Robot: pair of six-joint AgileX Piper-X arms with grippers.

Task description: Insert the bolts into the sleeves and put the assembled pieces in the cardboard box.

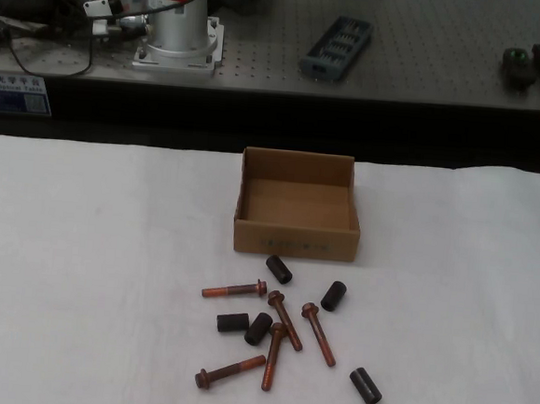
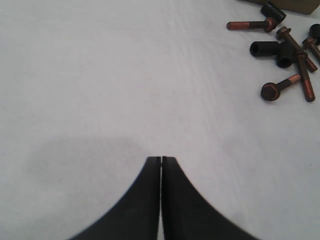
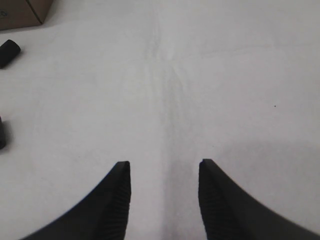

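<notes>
1. the cardboard box [image 1: 295, 242] is seen standing open-topped on the white cloth [image 1: 77, 271], toward the far side of the bench.
2. five copper-coloured bolts [image 1: 285, 320] are found lying loose on the cloth just in front of the box, pointing in various directions.
3. five black sleeves [image 1: 334, 296] are scattered among and around the bolts; one sleeve [image 1: 279, 269] lies nearest the box wall, and another [image 1: 365, 386] lies apart at the near edge of the group.
4. two sleeves [image 1: 232, 324] are seen side by side in the middle of the cluster, beside a bolt head.
5. the left gripper [image 2: 161, 159] is pressed together with nothing held between its fingers; it is held over bare cloth, with bolts and sleeves visible farther off.
6. the right gripper [image 3: 162, 164] is spread apart and grasps nothing; a sleeve and a corner of the box are seen off to one side.
7. behind the cloth, a grey tray [image 1: 336, 46] and a metal column [image 1: 177, 12] are seen on a perforated table.
</notes>
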